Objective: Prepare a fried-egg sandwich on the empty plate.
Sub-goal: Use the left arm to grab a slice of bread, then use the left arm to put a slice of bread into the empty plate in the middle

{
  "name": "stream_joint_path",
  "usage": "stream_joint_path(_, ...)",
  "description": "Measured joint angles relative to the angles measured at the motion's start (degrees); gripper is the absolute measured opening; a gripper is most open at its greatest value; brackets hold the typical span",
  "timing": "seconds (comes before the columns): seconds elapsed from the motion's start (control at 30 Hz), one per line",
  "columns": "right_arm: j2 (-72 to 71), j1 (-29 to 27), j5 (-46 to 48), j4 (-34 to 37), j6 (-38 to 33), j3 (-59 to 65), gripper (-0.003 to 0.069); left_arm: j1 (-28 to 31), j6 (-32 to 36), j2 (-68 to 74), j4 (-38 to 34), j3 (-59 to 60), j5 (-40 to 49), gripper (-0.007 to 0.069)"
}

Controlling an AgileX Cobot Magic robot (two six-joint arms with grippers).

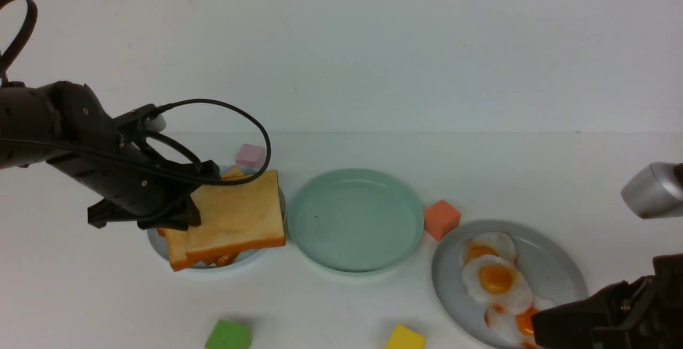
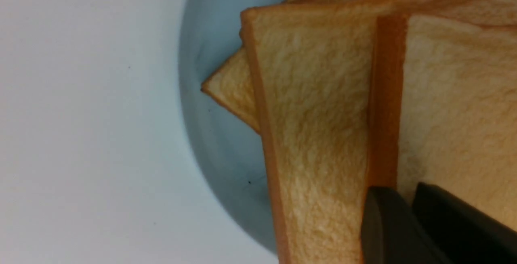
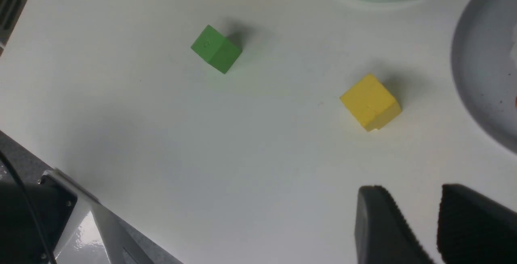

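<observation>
My left gripper (image 2: 404, 191) sits at the crust edge of the top toast slice (image 1: 240, 210) on the pale blue plate (image 1: 155, 242); I can't tell whether it pinches. My right gripper (image 3: 434, 219) hangs open, empty. The toast looks light and fairly stiff, so the crust edge suits. I count three slices at least and three fried eggs (image 1: 496, 279) on the grey plate (image 1: 555, 269); the mint-green plate (image 1: 355, 221) between is bare.

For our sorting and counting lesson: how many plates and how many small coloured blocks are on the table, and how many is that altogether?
Plates: 3 (blue plate, green plate, grey plate)
Blocks: 4 (pink block, orange block, green block, yellow block)
Total: 7
</observation>
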Motion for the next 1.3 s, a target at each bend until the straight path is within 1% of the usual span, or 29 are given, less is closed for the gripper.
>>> stream_joint_path(0.2, 0.0, 0.0, 0.1, 0.1, 0.0, 0.0, 0.0241, 0.0, -0.1, 0.4, 0.2, 0.0, 0.0, 0.0230)
stream_joint_path(0.33, 0.0, 0.0, 0.1, 0.2, 0.0, 0.0, 0.0241, 0.0, -0.2, 1.5, -0.4, -0.3, 0.0, 0.0248)
stream_joint_path(0.4, 0.0, 0.0, 0.1, 0.2, 0.0, 0.0, 0.0241, 0.0, -0.1, 2.0, -1.1, -0.5, -0.3, 0.0236)
stream_joint_path(0.5, 0.0, 0.0, 0.3, 0.2, 0.0, 0.0, 0.0241, 0.0, 0.7, 2.3, -2.2, -0.6, -0.4, 0.0190)
stream_joint_path(0.53, 0.0, 0.0, 0.7, 0.2, 0.0, 0.0, 0.0241, 0.0, 0.9, 2.3, -2.6, -0.6, -0.4, 0.0151)
stream_joint_path(0.6, 0.0, 0.0, 1.1, 0.2, 0.0, 0.0, 0.0241, 0.0, 1.0, 2.3, -3.0, -0.7, -0.4, 0.0050)
stream_joint_path(0.67, 0.0, 0.0, 1.4, 0.2, 0.0, 0.0, 0.0241, 0.0, 1.1, 2.3, -3.1, -0.7, -0.4, 0.0003)
stream_joint_path(0.83, 0.0, 0.0, 2.2, 0.4, 0.0, 0.0, 0.0241, 0.0, 1.3, 1.7, -3.4, -0.7, -0.4, -0.0004)
stream_joint_path(0.97, 0.0, 0.0, 2.7, 1.1, 0.0, 0.0, 0.0241, 0.0, 3.3, -0.1, -3.5, -0.4, 0.1, -0.0004)
stream_joint_path(1.07, 0.0, 0.0, 2.7, 1.3, 0.0, 0.0, 0.0241, 0.0, 5.3, -1.4, -4.9, -0.3, 0.3, -0.0005)
stream_joint_path(1.2, 0.0, 0.0, 2.7, 1.8, 0.0, 0.0, 0.0241, -1.0, 11.5, -2.8, -10.0, -0.3, 0.1, -0.0006)
stream_joint_path(1.27, 0.0, 0.0, 2.6, 1.8, 0.0, 0.0, 0.0241, -2.3, 16.3, -2.9, -14.2, -0.3, -0.2, -0.0006)
stream_joint_path(1.3, 0.0, 0.0, 2.6, 1.8, 0.0, 0.0, 0.0241, -3.8, 20.6, -2.9, -18.2, -0.3, -0.5, -0.0006)
